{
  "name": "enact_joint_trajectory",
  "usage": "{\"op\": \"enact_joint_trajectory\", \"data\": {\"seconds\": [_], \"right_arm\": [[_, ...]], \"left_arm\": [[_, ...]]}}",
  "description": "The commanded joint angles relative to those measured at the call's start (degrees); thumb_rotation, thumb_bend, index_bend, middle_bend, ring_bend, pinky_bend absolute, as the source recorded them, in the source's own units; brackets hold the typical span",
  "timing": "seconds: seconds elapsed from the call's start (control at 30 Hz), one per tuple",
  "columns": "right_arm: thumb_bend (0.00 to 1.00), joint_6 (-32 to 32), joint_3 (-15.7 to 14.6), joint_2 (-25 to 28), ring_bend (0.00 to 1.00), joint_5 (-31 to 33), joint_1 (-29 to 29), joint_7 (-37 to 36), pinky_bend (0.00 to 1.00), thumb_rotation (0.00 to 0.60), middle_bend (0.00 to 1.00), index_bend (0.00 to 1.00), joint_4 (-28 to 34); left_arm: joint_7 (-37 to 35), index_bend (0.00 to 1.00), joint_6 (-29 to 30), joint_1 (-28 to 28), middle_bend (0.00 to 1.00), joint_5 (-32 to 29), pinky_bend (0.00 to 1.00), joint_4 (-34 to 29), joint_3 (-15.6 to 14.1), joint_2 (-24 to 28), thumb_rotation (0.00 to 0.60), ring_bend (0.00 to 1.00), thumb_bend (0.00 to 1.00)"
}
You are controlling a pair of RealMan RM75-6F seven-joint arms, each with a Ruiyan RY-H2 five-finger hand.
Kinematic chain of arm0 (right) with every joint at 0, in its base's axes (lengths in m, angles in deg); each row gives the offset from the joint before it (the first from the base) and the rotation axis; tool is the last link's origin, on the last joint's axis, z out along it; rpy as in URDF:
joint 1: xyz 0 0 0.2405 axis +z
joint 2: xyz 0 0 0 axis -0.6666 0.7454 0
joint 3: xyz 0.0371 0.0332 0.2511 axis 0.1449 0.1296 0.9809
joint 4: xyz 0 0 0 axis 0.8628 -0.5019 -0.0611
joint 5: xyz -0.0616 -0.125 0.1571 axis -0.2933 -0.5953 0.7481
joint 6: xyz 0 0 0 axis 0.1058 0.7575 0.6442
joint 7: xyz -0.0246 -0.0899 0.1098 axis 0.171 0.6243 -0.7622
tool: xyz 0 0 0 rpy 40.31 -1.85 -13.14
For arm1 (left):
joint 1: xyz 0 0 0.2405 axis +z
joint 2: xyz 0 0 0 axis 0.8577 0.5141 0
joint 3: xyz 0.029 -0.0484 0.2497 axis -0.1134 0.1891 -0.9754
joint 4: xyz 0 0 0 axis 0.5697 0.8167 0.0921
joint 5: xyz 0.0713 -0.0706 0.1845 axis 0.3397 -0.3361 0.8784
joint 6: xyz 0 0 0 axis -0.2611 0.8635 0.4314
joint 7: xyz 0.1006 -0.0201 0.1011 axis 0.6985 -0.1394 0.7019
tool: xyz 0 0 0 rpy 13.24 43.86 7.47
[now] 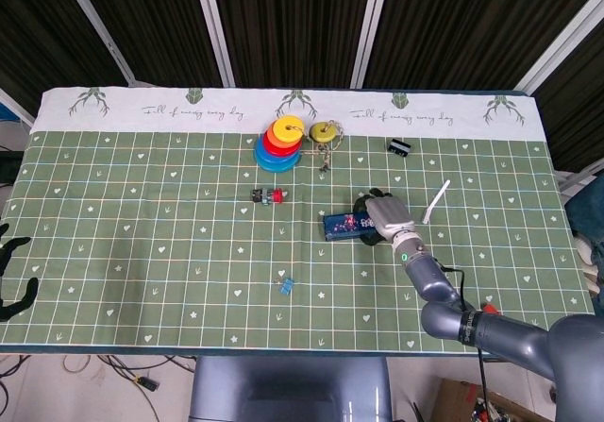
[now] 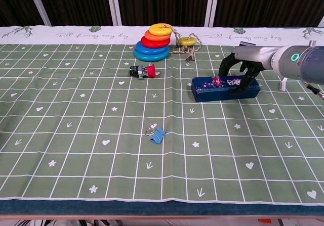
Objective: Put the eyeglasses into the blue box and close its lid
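Covering most of both views is a table [image 1: 142, 214] under a green grid-patterned cloth with small white hearts and stars. From the 4 o'clock corner of the head view a grey right arm [image 1: 491, 332] reaches in toward the centre. Its right hand [image 2: 242, 70] arches over the right half of the blue box [image 2: 226, 87], fingers curled down on either side of it and at least one fingertip touching its front edge; whether it truly grips the box or only rests on it, I cannot tell. The left hand [image 1: 14, 271] sits at the 9 o'clock edge of the head view, dark fingers spread, holding nothing.

The box lies just right of centre, long and narrow, its top speckled pink and white. Whether the lid is down, and whether the eyeglasses are inside, cannot be made out; no glasses show anywhere on the cloth.

At 11 o'clock from the box stands a stack of coloured rings [image 2: 153, 43], with a yellow disc on a cord [image 2: 187, 42] beside it. A red-and-black part [image 2: 141, 72] lies at 10 o'clock, a blue binder clip [image 2: 157, 134] at 7 o'clock, and a white strip [image 1: 437, 201] at 3 o'clock.

The box looks rigid and light, likely to slide on cloth, so pressing along its long edges seems safest. Glasses would be fragile; hold them by the frame.
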Motion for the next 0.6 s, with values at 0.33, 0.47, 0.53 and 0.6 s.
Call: {"op": "enact_joint_trajectory", "data": {"seconds": [0.33,0.47,0.53,0.6], "right_arm": [[0.39,0.6,0.0,0.5,0.11,1.6,0.0,0.6,0.20,0.600,0.29,0.37,1.1],[0.39,0.7,0.0,0.6,0.11,1.9,0.0,0.7,0.20,0.600,0.29,0.37,1.3],[0.39,0.6,-0.1,0.7,0.11,2.0,0.0,0.8,0.20,0.600,0.29,0.37,1.3],[0.39,0.6,-0.2,0.8,0.11,2.2,0.0,0.9,0.20,0.600,0.27,0.36,1.4]], "left_arm": [[-0.1,0.21,0.1,0.0,0.02,0.0,0.00,0.1,0.0,0.0,0.600,0.00,0.41],[-0.1,0.21,0.0,0.1,0.02,0.0,0.00,0.1,0.0,0.1,0.600,0.00,0.41],[0.0,0.21,0.0,0.0,0.02,-0.1,0.00,0.1,0.0,0.1,0.600,0.00,0.41],[0.0,0.21,-0.1,0.0,0.02,-0.1,0.00,0.0,0.0,0.1,0.600,0.00,0.41]]}}
